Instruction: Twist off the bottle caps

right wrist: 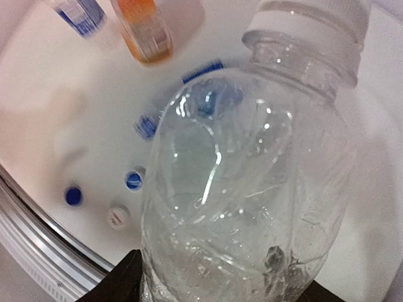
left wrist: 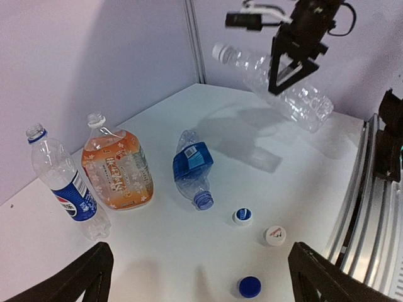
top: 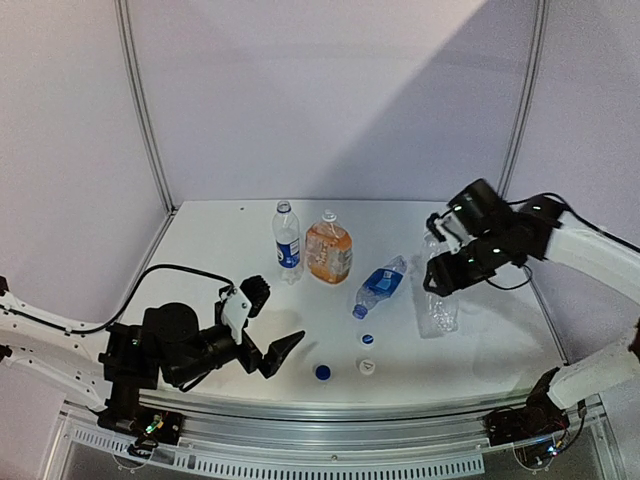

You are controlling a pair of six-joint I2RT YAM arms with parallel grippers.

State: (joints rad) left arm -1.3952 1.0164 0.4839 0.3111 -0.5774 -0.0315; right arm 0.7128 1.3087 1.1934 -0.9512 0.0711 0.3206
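Our right gripper (top: 441, 283) clamped around the plain clear bottle (top: 437, 312), held tilted above the table (top: 215, 255), its white cap (right wrist: 308, 25) on, our left gripper (top: 271, 322) spread wide, near three loose caps (top: 367, 339), three open bottles (top: 328, 250) beyond.

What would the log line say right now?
right tool: holding plain bottle, cap on | left tool: open, empty | loose caps: three

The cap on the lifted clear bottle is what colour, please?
White cap, best seen in the right wrist view.
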